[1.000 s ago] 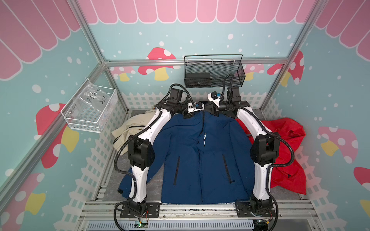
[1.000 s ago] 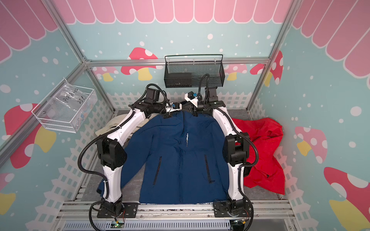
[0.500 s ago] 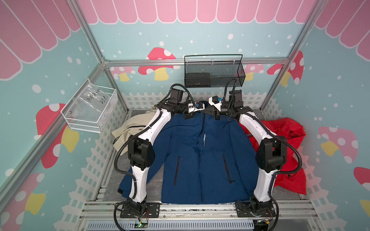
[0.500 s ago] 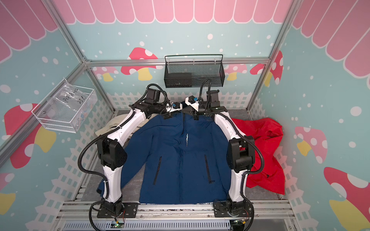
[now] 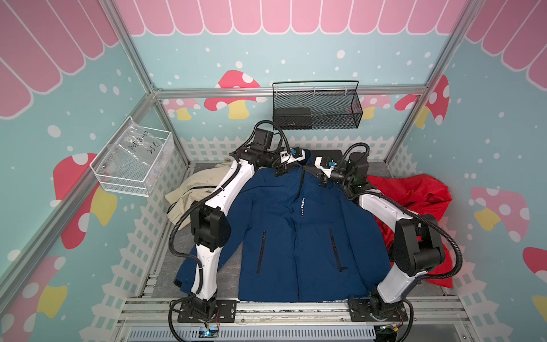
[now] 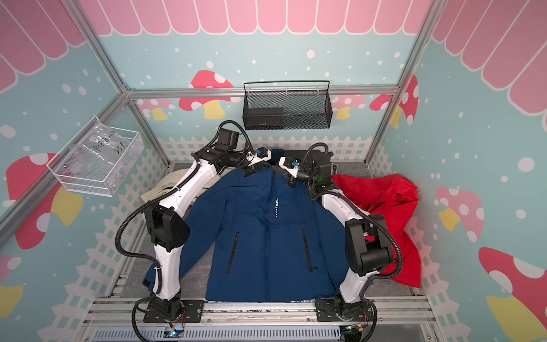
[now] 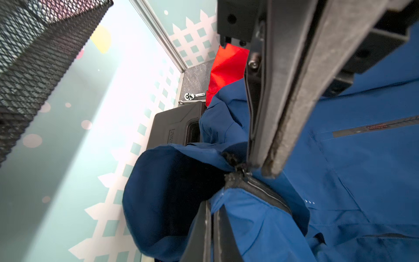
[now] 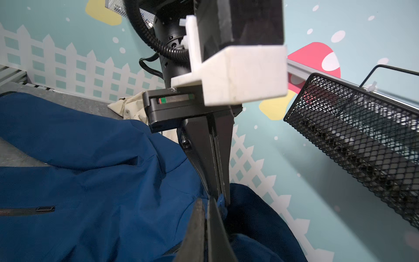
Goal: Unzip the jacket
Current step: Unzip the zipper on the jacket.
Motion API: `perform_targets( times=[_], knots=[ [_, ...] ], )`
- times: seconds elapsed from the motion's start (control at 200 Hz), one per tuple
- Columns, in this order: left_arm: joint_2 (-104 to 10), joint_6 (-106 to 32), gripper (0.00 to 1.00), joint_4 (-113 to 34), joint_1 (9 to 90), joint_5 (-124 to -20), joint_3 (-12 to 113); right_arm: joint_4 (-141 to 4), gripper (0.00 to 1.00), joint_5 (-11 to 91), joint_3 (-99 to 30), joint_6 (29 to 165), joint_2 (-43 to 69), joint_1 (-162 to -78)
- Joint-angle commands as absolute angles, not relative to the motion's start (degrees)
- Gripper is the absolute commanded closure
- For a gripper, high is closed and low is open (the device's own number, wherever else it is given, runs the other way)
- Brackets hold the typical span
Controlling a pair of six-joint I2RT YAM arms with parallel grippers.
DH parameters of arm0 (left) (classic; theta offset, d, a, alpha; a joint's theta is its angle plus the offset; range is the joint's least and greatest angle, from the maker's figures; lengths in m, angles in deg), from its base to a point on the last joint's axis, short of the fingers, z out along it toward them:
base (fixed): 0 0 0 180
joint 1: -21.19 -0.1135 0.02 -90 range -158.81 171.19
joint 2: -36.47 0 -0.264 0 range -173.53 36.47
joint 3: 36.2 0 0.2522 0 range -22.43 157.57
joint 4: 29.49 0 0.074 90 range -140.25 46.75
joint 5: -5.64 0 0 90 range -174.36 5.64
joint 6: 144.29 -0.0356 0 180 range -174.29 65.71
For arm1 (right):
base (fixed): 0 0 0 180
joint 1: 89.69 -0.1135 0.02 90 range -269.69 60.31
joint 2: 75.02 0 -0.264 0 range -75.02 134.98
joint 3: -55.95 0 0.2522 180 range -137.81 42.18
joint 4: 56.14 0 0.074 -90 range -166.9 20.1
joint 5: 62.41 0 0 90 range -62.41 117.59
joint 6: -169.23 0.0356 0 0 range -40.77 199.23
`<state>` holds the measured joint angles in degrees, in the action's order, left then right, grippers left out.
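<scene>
The navy jacket lies flat, front up, on the grey table, collar toward the back wall. The left gripper is clamped on collar fabric beside the zipper. The right gripper, jaws closed, meets the zipper's top end, apparently pinching its pull.

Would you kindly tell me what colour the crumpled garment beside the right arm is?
Bright red; the crumpled garment shows best in a top view.

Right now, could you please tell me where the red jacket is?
In both top views the red jacket lies crumpled at the robot's right, beside the blue jacket and partly behind the right arm.
</scene>
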<state>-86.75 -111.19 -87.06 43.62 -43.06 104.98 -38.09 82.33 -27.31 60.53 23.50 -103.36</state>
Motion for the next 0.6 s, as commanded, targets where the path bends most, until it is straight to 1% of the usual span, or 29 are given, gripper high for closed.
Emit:
perform_targets(
  times=[0.0, 0.375, 0.595],
  knots=[
    [-87.9, -104.3, 1.0, -84.3, 41.6, -45.4, 110.6, -33.6, 1.0, 83.4, -25.3, 64.0, 23.5, -103.3],
    [-88.8, -101.6, 1.0, -84.3, 41.5, -46.0, 112.8, -34.6, 1.0, 79.4, -22.4, 60.3, 24.6, -104.3],
    [-89.6, -100.4, 1.0, -84.3, 41.4, -45.9, 114.2, -40.5, 1.0, 75.4, -22.3, 53.7, 25.0, -106.2]
  ],
)
